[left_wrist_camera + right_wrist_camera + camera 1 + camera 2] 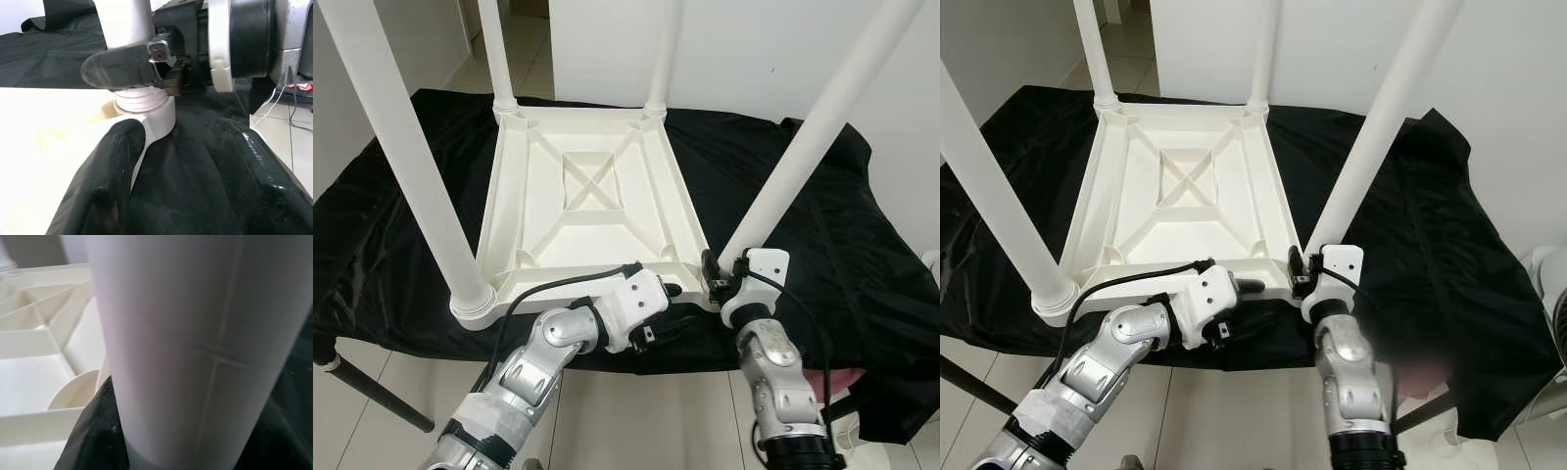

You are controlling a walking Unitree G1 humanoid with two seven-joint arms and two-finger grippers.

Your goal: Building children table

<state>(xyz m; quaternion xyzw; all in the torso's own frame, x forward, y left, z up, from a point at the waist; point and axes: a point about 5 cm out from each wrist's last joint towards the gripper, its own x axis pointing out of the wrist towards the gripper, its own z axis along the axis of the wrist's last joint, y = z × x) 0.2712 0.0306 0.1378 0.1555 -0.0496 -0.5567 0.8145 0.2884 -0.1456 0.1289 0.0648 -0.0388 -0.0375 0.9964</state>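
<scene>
A white plastic children's table (587, 196) lies upside down on a black cloth (803, 245), all its legs pointing up. My right gripper (715, 279) is shut on the near right leg (813, 137) just above its socket. That leg (195, 333) stands between the black fingers (95, 431) in the right wrist view. The leg's threaded end (139, 100) sits in the corner socket. My left gripper (671, 311) is open at the table's near edge, close to that corner, one finger (115, 171) against the white rim and the other over the cloth.
The other three legs (406, 147) rise tall around the work area. The cloth-covered surface ends just in front of me, with tiled floor (636, 411) below. A white wall (773, 49) stands behind, and a white object (1552, 294) sits at the far right.
</scene>
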